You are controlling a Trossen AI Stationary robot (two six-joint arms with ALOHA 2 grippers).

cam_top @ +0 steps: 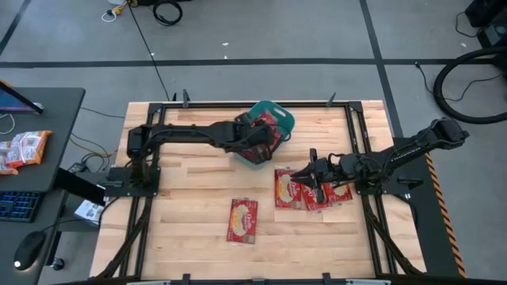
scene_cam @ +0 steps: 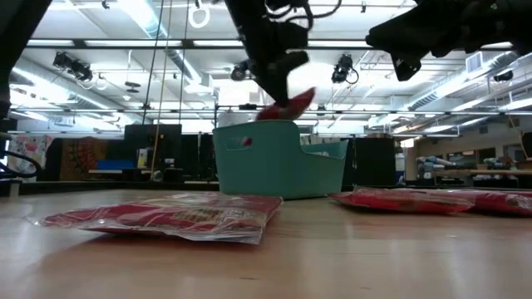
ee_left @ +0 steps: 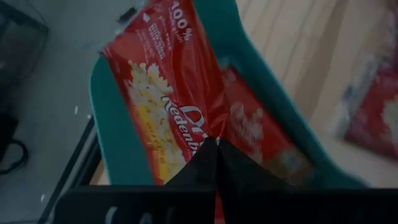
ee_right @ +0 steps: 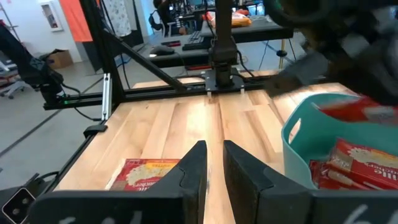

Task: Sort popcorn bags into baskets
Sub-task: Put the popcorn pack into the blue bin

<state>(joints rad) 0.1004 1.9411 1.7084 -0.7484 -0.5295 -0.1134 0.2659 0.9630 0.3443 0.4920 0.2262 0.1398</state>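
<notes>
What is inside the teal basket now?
The teal basket holds red popcorn bags; the left gripper holds another bag over it. The basket floor is covered.

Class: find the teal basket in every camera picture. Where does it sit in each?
High view: teal basket at the table's far edge, centre.
Low view: mid-picture.
Left wrist view: its rim frames the held popcorn bag.
Right wrist view: right edge.
Shared landmark: red bags inside it.
</notes>
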